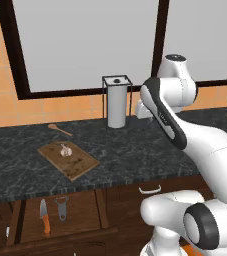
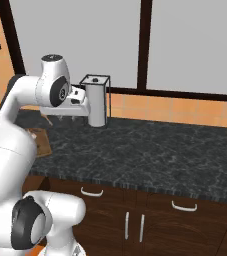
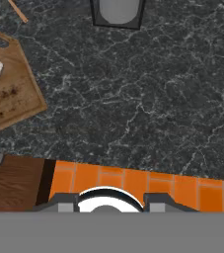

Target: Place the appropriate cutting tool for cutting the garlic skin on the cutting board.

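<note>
My claw (image 3: 103,207) hangs above the table (image 1: 135,150), right of the cutting board (image 1: 68,159), gripping nothing; I cannot tell its spread. The garlic (image 1: 65,149) lies on that board. The knife (image 1: 44,217) rests in the open drawer (image 1: 60,220) below the board, beside the peeler (image 1: 61,207)

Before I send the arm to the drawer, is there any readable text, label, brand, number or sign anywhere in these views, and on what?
None: no words, numbers, brands or signs can be read in any view.
The cutting board carries only dark grain marks, not writing.
The knife, the peeler and the paper towel holder are unmarked.
</note>
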